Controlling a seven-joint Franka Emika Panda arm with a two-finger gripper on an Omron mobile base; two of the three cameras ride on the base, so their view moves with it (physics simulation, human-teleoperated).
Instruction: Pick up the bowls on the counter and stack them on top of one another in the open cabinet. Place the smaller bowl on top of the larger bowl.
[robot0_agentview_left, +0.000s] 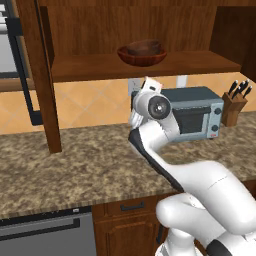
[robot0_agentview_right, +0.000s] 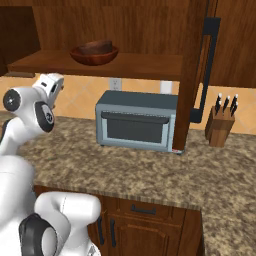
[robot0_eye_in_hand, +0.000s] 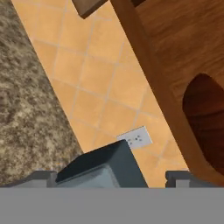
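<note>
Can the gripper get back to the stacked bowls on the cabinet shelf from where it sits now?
Probably yes. The gripper sits just below the shelf board, jaws apart and empty; the smaller bowl sits inside the larger bowl near the open front edge.

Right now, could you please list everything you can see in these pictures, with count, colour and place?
larger bowl: one, reddish-brown, on the cabinet shelf.
smaller bowl: one, dark brown, nested in the larger bowl.
open cabinet: one, dark brown wood, above the counter.
counter: one, speckled beige-brown.
toaster oven: one, grey-blue, on the counter under the shelf.
knife block: one, wooden, on the counter, right of the oven.
wall outlet: one, white, on the tiled wall.
gripper: one, dark fingertips apart, below the shelf.
</note>
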